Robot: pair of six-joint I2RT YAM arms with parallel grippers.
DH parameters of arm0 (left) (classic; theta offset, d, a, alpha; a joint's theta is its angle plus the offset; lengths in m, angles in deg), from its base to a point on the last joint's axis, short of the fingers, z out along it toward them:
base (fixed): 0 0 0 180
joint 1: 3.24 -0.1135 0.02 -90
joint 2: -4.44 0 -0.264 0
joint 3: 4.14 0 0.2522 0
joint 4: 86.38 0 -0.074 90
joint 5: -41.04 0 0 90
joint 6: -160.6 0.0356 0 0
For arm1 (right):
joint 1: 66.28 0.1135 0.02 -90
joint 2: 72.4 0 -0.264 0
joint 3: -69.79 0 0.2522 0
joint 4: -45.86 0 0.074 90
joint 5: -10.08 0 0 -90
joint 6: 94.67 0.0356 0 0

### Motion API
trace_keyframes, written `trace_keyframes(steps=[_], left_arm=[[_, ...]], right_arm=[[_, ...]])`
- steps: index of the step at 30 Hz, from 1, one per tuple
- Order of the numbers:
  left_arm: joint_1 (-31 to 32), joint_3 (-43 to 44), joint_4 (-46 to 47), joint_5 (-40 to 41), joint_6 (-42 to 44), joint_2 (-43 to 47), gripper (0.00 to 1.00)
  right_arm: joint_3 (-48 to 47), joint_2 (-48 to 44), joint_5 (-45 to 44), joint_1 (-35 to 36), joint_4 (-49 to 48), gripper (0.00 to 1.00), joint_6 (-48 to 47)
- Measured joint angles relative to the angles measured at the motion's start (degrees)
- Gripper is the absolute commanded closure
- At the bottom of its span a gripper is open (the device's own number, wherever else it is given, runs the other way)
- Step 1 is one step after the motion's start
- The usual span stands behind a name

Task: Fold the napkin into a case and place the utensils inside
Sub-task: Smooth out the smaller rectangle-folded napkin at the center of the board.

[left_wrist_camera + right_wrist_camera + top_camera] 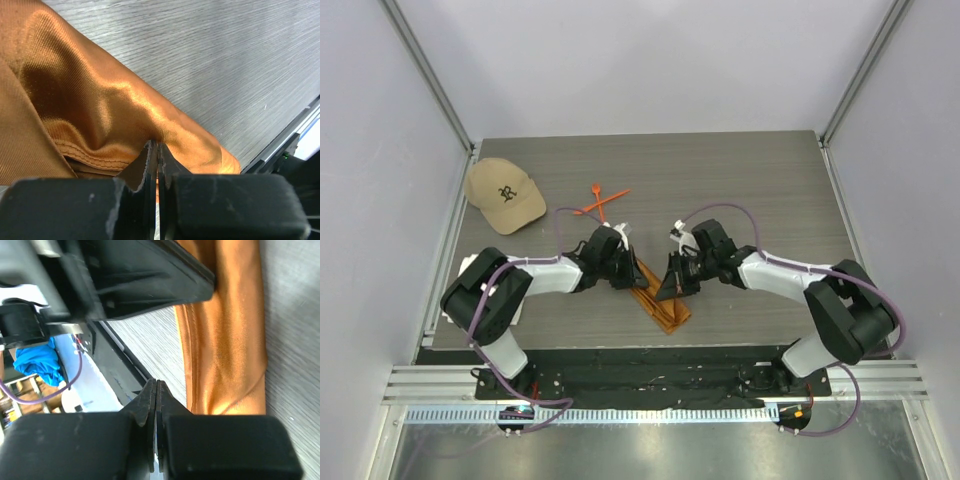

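Grey wood-grain surface point(750, 180) carries the rust-orange napkin point(665, 310), folded into a narrow strip and lying slantwise near the front edge. A tan cap point(505, 195) sits far left. The left gripper point(156, 150) is closed, its tips against the napkin's fold. The right gripper point(156, 387) is closed just beside the cloth, holding nothing. Two orange utensils point(600, 203) lie crossed near the cap.

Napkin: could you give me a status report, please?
Left gripper shut on napkin; right gripper shut, empty. Napkin folded narrow. Utensils outside, beside cap. Nothing blocking.
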Motion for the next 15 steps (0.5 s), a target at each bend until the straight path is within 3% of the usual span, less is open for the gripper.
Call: trace_keyframes(steps=[6, 15], left_arm=[[0.09, -0.17, -0.15, 1.14, 1.62, 0.63, 0.96], [0.17, 0.26, -2.08, 2.32, 3.76, 1.22, 0.96]], right_arm=[[-0.07, 1.29, -0.55, -0.76, -0.74, 0.99, -0.92], [7.61, 5.22, 0.55, -1.05, -7.04, 0.99, 0.13]])
